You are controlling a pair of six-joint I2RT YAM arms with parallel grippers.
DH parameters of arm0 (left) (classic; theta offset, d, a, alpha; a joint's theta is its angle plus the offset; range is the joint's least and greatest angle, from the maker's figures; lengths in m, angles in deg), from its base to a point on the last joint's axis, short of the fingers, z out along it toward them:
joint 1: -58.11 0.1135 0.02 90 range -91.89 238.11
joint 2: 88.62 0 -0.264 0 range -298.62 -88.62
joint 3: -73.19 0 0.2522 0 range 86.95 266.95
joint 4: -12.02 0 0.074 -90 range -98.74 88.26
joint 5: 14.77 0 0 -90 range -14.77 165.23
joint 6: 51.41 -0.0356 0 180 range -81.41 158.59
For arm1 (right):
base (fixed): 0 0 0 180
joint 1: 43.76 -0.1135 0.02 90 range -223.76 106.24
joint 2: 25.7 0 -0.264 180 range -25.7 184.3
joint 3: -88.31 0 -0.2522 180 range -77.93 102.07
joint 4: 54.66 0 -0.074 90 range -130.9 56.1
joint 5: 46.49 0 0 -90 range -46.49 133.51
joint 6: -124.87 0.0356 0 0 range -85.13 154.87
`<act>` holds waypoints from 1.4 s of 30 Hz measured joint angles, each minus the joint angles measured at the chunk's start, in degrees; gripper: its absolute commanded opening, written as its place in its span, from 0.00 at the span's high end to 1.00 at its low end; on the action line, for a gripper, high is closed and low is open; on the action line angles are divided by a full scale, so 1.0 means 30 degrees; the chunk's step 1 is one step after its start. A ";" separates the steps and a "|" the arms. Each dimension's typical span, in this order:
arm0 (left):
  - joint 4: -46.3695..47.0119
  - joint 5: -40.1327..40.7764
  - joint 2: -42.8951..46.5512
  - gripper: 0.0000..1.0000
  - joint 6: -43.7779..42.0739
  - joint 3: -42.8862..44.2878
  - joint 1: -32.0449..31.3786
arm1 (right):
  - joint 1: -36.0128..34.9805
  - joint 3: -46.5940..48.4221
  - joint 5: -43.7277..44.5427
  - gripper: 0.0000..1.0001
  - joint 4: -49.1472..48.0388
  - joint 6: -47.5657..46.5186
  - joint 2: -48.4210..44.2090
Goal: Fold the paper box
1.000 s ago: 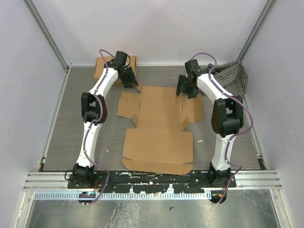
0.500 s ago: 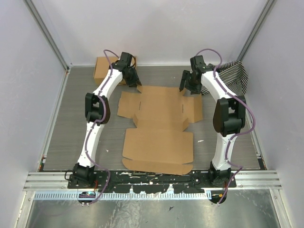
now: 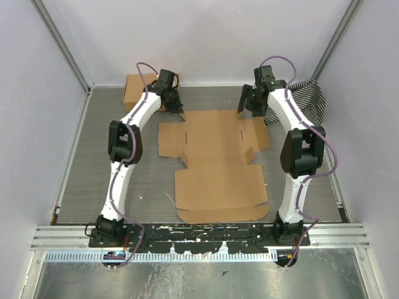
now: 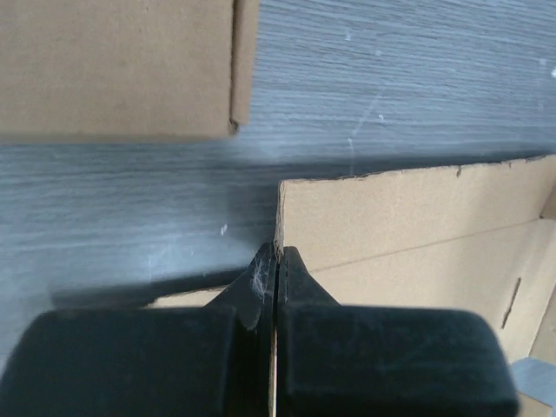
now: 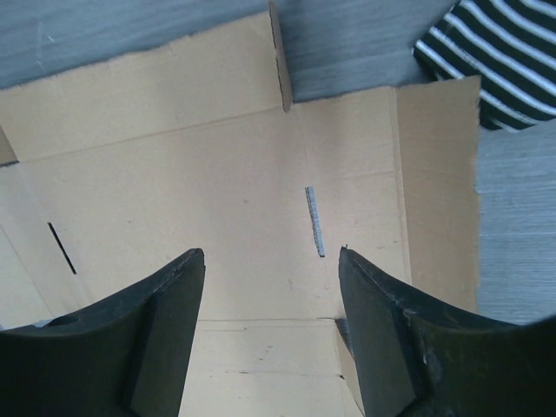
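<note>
change: left fingers point(image 4: 250, 291) go from half open to fully closed; paper box point(image 3: 215, 156) slides to the right on the tabletop point(image 3: 112, 162), most at its near panel
left fingers: pinched on the far-left corner edge of the sheet; the cardboard edge runs straight into the seam between them
right fingers point(image 5: 165, 295): spread wide, hovering over the far-right part of the sheet, holding nothing
meaning: first grip looks made, probably to raise a far flap; sheet otherwise flat, nothing folded yet
box location: centre of tabletop between both arms, apart from small box point(image 3: 134, 87) at far left, near striped cloth point(image 3: 308, 99)
long axis: near to far, slightly skewed
pointing: winged, slotted end toward back wall, big plain panel toward arm bases
</note>
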 measured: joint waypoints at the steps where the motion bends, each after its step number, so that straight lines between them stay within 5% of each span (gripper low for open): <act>1: 0.0466 0.0044 0.0648 1.00 -0.0189 -0.0845 -0.0015 | 0.0087 0.0379 -0.0066 0.32 0.0109 -0.0080 0.0000; 7: 0.4677 0.0022 0.5654 1.00 -0.1727 -0.5501 -0.0044 | 0.0590 0.2324 -0.0444 0.32 0.0787 -0.0729 0.0000; 13: 0.7504 -0.1362 0.7417 1.00 -0.3730 -0.5144 -0.0117 | 0.0845 0.2790 -0.0466 0.32 0.1552 -0.1486 -0.0051; 22: 0.7475 -0.2426 0.7402 1.00 -0.6936 -0.4488 -0.0867 | 0.0940 0.3432 -0.0386 0.33 0.3009 -0.2310 -0.1355; 33: 0.7461 -0.2841 0.7402 1.00 -0.7548 -0.4488 -0.0903 | 0.1035 0.4626 -0.0408 0.74 0.3869 -0.2477 -0.2033; 42: 0.7475 -0.3257 0.7402 1.00 -0.7563 -0.4495 -0.0911 | 0.1231 0.4860 -0.0474 0.76 0.4335 -0.2441 -0.1610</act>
